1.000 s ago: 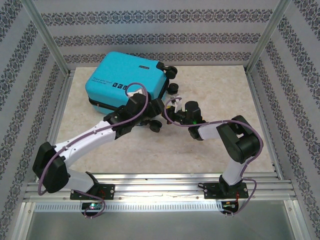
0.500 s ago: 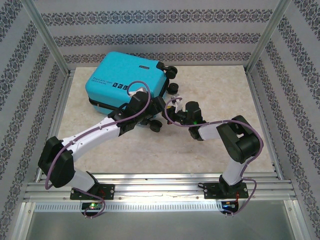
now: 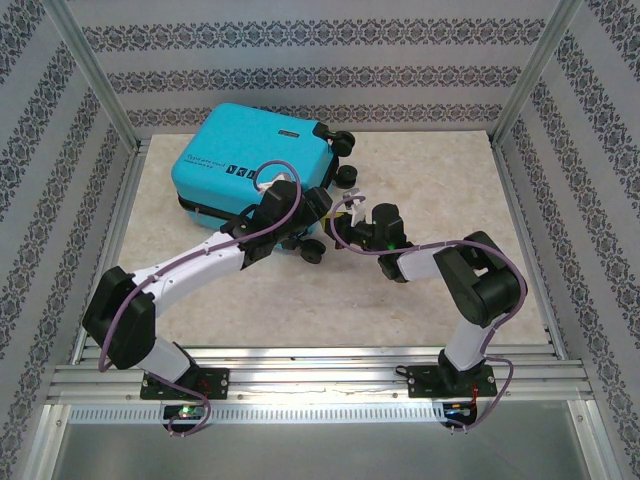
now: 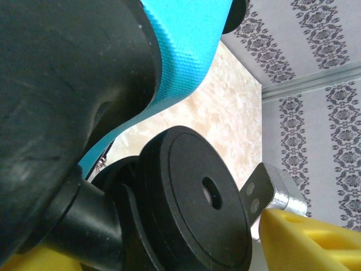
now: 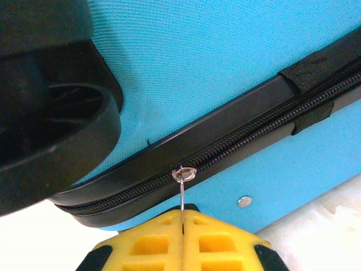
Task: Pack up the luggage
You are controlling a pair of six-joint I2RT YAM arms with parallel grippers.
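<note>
So the luggage (image 3: pixel 245 160) is lying flat on the surface (image 3: pixel 430 180), and both tools are crowded in at its wheel end. The right tool (image 5: pixel 183 223) is pinched fully shut on the zipper pull (image 5: pixel 183 197), the thin metal tab hanging off the slider straight ahead of its yellow fingers (image 5: pixel 149 245). The black zipper band (image 5: pixel 254 138) runs across just beyond the tips. I can't tell from the teeth which side of the slider is open.

The left tool (image 3: pixel 303 212) is jammed in at the same corner, with a black wheel (image 4: pixel 192 209) right in front of it and one yellow finger (image 4: pixel 304 243) showing beside that wheel. It's not clamped on anything, just open around it.

Handling-wise, my guess is the shell is stiff and a bit slick, with nothing on the flat faces to grab. It's probably light if it's empty (so it'll want to skate across the surface the moment the zip gets tugged). Something needs to brace it at that corner. The pull tab is the only real handhold for opening. It's skinny and could slip out of a pinch, so I'd pull along the band, not away from it.
</note>
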